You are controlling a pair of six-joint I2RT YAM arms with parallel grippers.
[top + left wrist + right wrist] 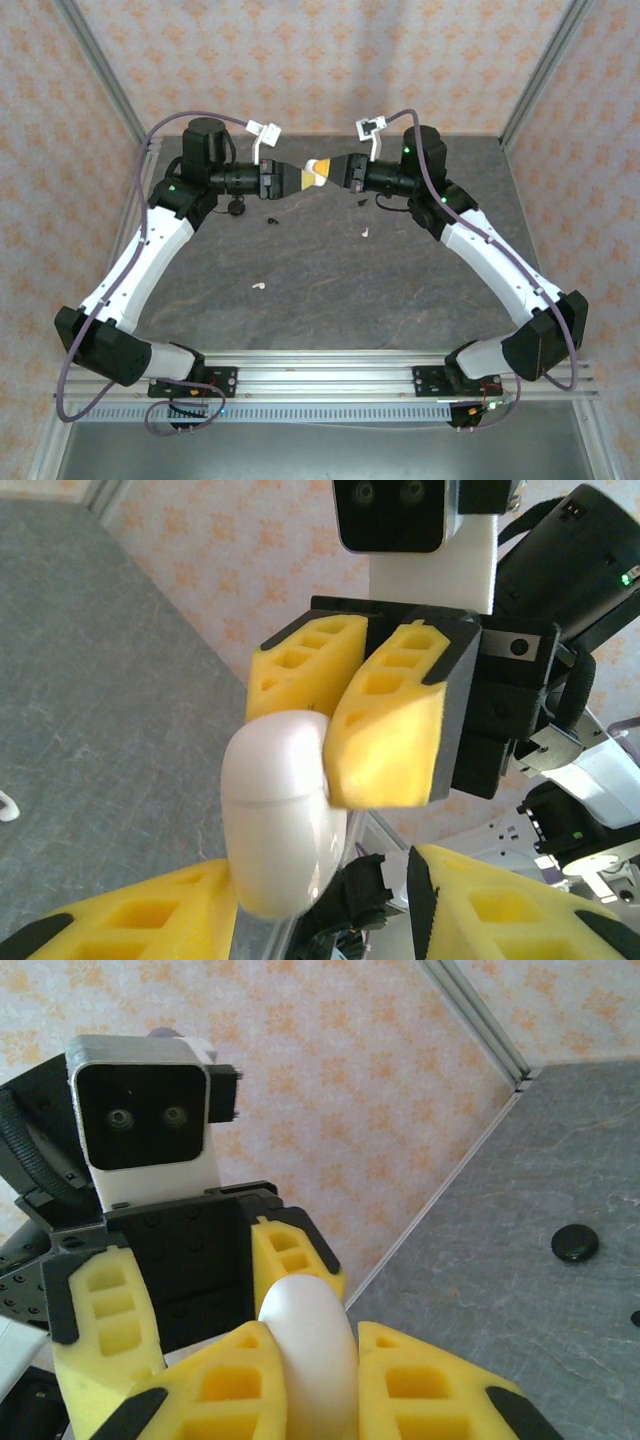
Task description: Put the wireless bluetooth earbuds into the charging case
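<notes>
Both arms reach in over the far middle of the table [330, 310], grippers nose to nose above it. The case [316, 170] is white with its lid seam shut, and it is held off the surface between them. The right gripper [310, 1338] is clamped on the case, one yellow finger on each side, plain from its own wrist camera. The left gripper [318, 885] is part open. The case sits against or just beside one finger [130, 915] and the other finger stands well clear; contact cannot be told. The earbuds lie loose on the table, apart from each other and from the case. The near white bud [259, 285] is left of centre, closest to the arm bases. The far white bud [366, 232] is right of centre, near the right arm. The black bud [272, 219] lies below the left gripper. A second dark speck [358, 204] lies below the right gripper, too small to tell for sure. A black disc [237, 208] rests near the left arm, beside the black bud.
</notes>
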